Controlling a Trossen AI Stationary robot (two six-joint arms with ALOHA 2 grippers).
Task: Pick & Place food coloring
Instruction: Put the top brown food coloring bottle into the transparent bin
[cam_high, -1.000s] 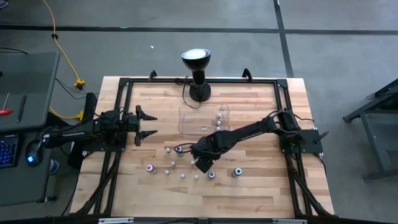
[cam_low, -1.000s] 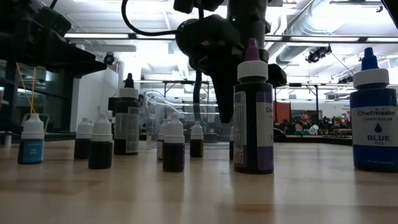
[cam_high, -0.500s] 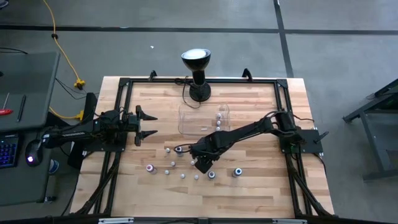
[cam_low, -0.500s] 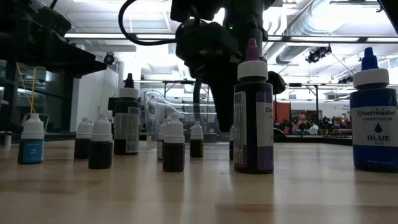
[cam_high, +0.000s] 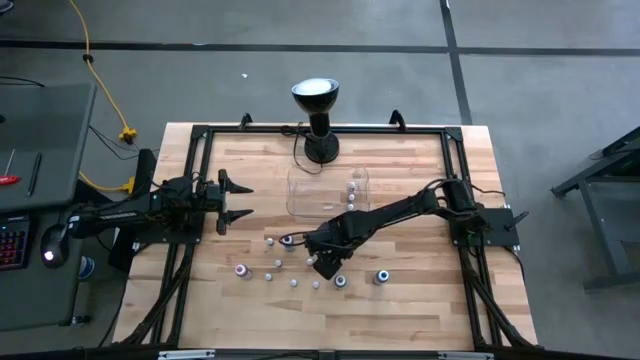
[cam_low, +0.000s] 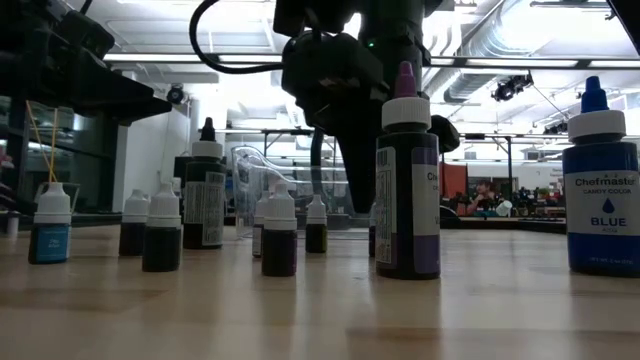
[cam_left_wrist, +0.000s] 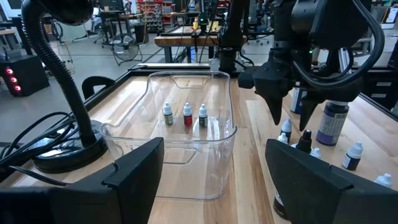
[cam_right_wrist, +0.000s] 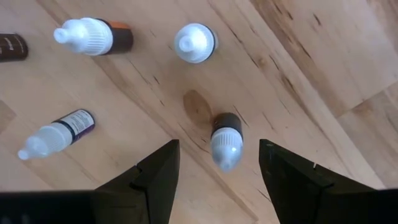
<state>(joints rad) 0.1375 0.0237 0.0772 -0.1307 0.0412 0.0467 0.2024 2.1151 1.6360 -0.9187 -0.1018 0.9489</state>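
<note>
Right tool (cam_right_wrist: 216, 163) points down, fingers spread; left tool (cam_high: 240, 201) waits, fingers apart.

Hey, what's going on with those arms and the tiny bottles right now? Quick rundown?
Right gripper open, poised over one small bottle. Left gripper open, waiting at the table's left. Three bottles in the clear tray. Neighbouring bottles stand apart.

You have three small bottles (cam_left_wrist: 185, 116) standing inside the one clear tray (cam_left_wrist: 219, 165), as the left wrist view shows. From above, you can count about nine more bottles (cam_high: 294, 283) loose on the desk (cam_high: 420, 305), though some are too small to separate with certainty and the right arm covers part of the cluster. At desk height you see two big bottles, one purple (cam_low: 407, 190) and one blue (cam_low: 600, 195), plus a mid-sized dark one (cam_low: 205, 195). Under the right hand (cam_right_wrist: 217, 177) you have five bottles in sight. You also have one black lamp (cam_high: 316, 115) and two arms.
</note>
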